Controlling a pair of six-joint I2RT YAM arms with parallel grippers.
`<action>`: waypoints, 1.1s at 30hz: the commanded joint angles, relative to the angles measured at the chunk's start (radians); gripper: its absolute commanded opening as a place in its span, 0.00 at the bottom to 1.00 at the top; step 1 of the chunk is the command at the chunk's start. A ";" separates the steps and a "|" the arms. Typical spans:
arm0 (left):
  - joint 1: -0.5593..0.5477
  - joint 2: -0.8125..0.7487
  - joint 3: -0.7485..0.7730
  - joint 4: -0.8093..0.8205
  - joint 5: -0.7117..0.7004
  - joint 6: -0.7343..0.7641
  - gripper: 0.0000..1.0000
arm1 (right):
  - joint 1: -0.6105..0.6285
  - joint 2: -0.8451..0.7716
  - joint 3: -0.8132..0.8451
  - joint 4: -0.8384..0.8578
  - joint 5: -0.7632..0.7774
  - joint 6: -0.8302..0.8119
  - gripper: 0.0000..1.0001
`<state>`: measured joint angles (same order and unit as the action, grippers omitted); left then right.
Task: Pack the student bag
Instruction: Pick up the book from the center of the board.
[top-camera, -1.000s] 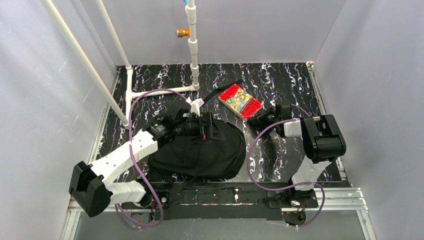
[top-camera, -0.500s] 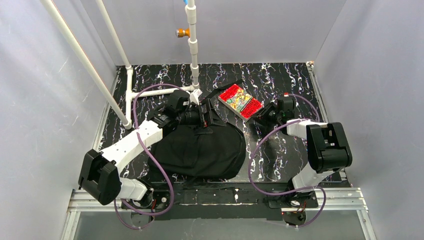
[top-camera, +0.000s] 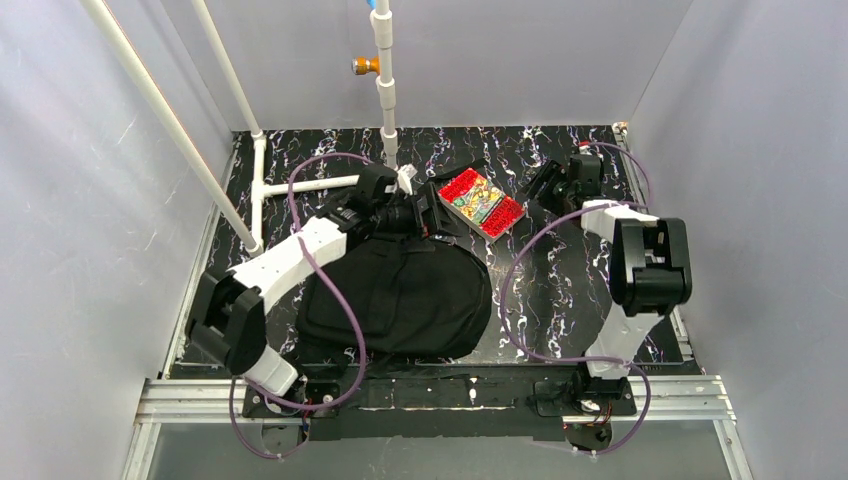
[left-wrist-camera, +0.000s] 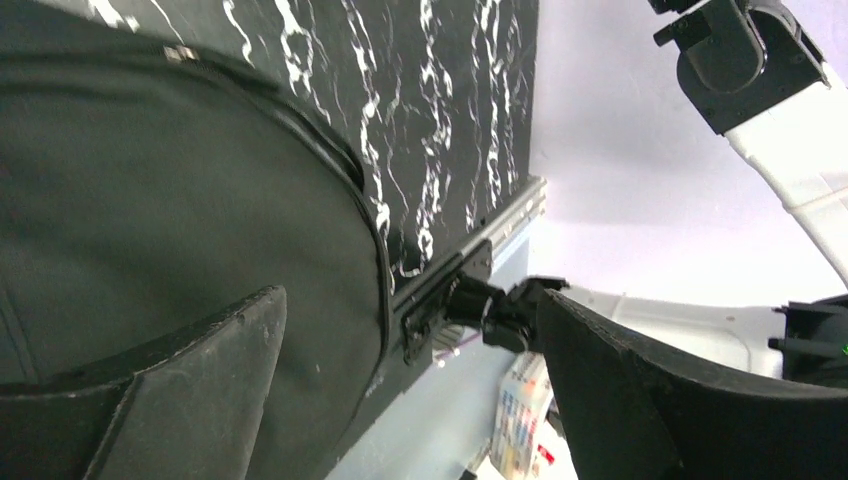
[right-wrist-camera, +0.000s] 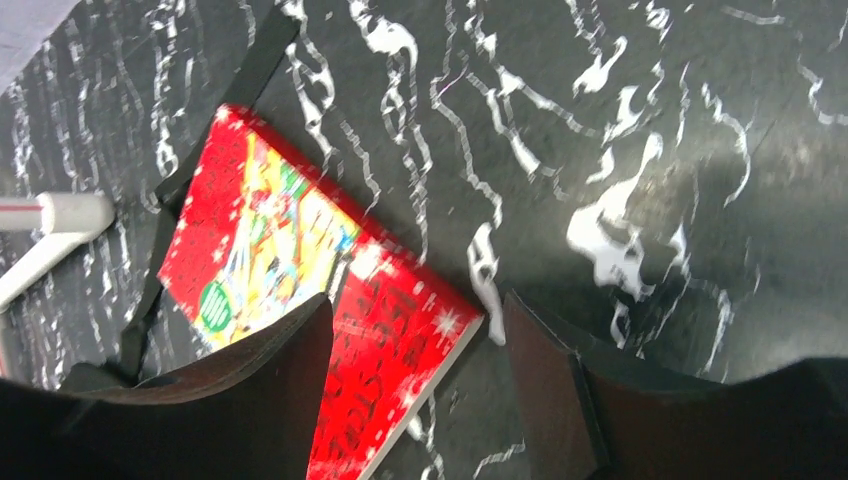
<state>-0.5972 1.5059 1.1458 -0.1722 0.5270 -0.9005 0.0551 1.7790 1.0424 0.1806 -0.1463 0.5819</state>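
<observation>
Ahead of the right gripper (right-wrist-camera: 410, 330), jaws newly spread, the book (right-wrist-camera: 270, 250) lies unpacked; left gripper (left-wrist-camera: 410, 305) gapes empty by the bag (top-camera: 400, 300).

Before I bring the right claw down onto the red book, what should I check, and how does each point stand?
1. The right claw is open: ok, jaws apart, nothing in them.
2. The red book is free to take: ok, it lies flat on the table, outside the student bag.
3. The black strap is clear of the book: not ok, it runs along the book's edge.
4. The left claw is empty: ok, open above the bag, gripping nothing.
5. Bag mouth open: cannot tell.
6. Claws clear of each other: ok, the book lies between them.
</observation>
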 joint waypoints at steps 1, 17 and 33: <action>0.003 0.096 0.093 -0.005 -0.135 0.026 0.94 | -0.024 0.142 0.138 -0.032 -0.128 -0.084 0.71; 0.019 0.567 0.351 0.214 -0.282 -0.179 0.81 | -0.024 0.297 0.123 0.123 -0.348 0.026 0.58; 0.011 0.746 0.471 0.223 -0.284 -0.202 0.52 | -0.005 0.266 -0.049 0.371 -0.483 0.237 0.51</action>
<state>-0.5819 2.2463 1.5864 0.0608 0.2512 -1.1019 0.0319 2.0552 1.0714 0.4717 -0.5594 0.7189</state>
